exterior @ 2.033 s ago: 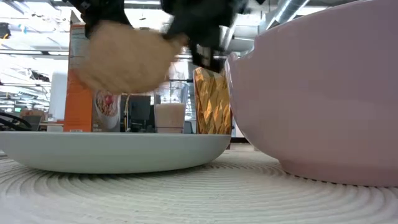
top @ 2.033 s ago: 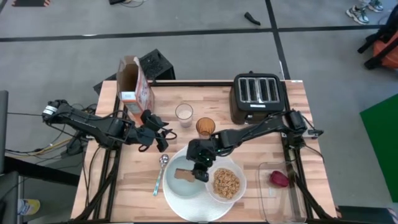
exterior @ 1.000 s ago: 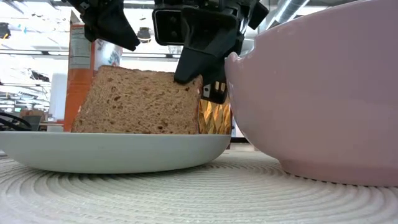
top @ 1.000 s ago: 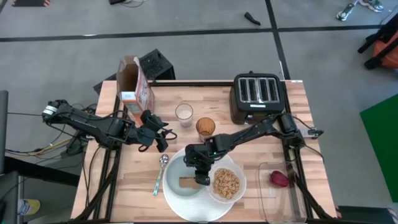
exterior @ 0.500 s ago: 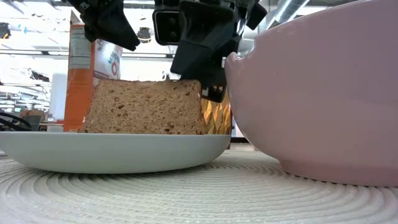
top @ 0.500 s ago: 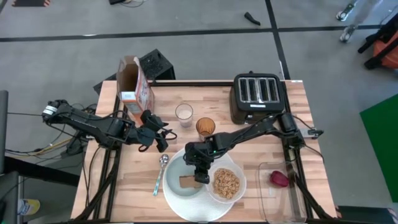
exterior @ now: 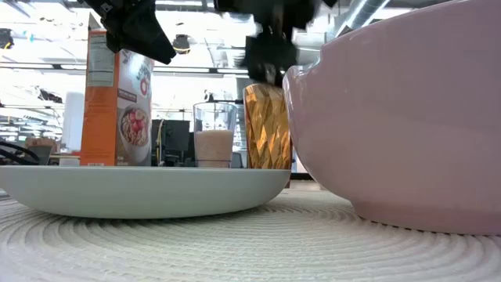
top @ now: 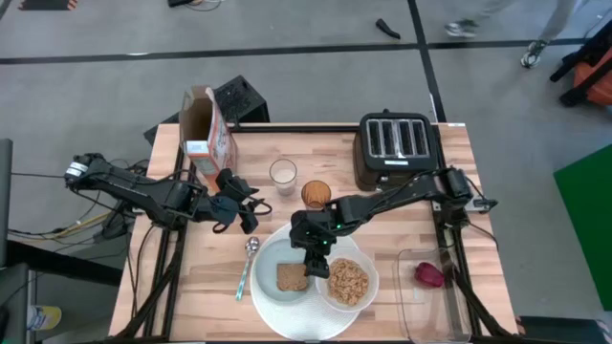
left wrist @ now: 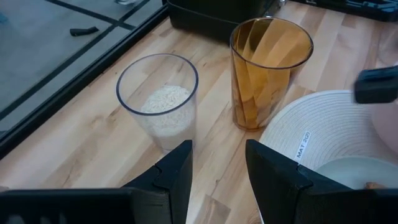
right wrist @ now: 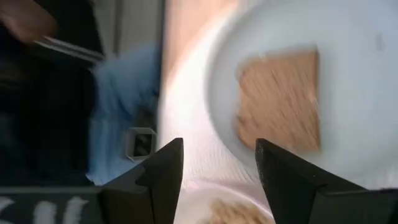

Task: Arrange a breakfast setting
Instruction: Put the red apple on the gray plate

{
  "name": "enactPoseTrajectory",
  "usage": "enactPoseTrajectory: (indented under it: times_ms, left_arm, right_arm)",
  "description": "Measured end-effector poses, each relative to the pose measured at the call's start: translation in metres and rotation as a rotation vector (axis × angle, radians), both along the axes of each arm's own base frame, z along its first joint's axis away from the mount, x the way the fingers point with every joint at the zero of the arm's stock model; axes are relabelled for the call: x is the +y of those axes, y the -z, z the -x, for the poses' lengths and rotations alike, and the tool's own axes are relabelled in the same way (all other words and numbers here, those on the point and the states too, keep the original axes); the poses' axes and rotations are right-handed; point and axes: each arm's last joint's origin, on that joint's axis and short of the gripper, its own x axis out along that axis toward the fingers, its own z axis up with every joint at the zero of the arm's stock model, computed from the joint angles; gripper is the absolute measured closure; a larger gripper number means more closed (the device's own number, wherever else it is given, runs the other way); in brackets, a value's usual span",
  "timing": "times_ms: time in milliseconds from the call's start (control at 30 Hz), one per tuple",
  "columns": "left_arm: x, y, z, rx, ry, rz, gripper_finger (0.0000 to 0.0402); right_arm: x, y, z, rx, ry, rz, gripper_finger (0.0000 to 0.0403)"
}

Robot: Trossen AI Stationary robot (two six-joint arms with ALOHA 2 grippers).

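Observation:
The brown toast slice lies flat on the small pale grey-blue plate, which sits on a large round white woven mat. The white bowl of tan cereal stands on the mat beside the plate. The metal spoon lies on the table left of the mat. The dark red fruit lies in a clear tray. My right gripper hangs open just above the toast's far right side; its wrist view shows the toast below it. My left gripper is open and empty left of the glasses.
An orange cereal box, a clear glass with white contents and an amber glass stand behind the mat. A black toaster stands at the far right. The clear tray lies at the near right corner.
My right gripper had the toast standing on edge on the grey-blue plate. It has let go, gone up and moved a little to the right. The toast has tipped over and now lies flat on the plate.

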Motion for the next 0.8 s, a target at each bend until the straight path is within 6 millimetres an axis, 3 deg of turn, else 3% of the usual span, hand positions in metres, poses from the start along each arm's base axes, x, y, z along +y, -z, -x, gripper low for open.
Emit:
enactPoseTrajectory:
  times_ms: [333,567,800]
  left_arm:
    - [0.0,0.0,0.0,0.005,0.0,-0.001,0.0265]
    - [0.0,0.0,0.0,0.006,-0.002,-0.015,0.0265]
    - [0.0,0.0,0.0,0.008,0.0,-0.016,0.0265]
  right_arm:
    - [-0.007,-0.029,0.022,0.088,0.079,-0.026,0.017]
    - [-0.01,-0.035,0.029,0.174,0.116,-0.087,0.017]
    - [0.003,-0.036,0.054,0.36,0.09,-0.063,0.0173]
